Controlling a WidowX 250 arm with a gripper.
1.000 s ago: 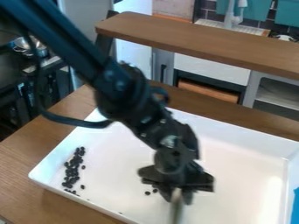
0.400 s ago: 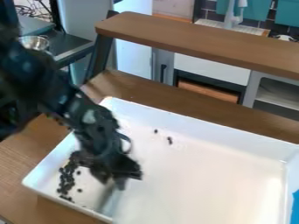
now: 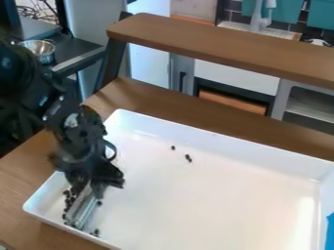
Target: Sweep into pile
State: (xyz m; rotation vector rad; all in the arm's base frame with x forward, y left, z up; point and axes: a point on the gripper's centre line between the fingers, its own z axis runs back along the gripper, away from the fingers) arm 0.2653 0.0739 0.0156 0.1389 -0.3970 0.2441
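Camera view: the gripper [image 3: 89, 189] pinches a clear blade [image 3: 83, 209] between its fingers.
It stands beside dark pieces [image 3: 68, 199] inside the white tray [image 3: 215, 205]; best keep its edge low, nudge gently, then gather the strays [image 3: 188, 158] lying well apart.

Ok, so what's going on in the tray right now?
The robot's tool holds a greyish blade down among small dark pieces at the left end, in this view, of the white tray. Most of the pieces are bunched there, on either side of the blade. A few strays lie apart, farther back, so the pile looks unfinished.
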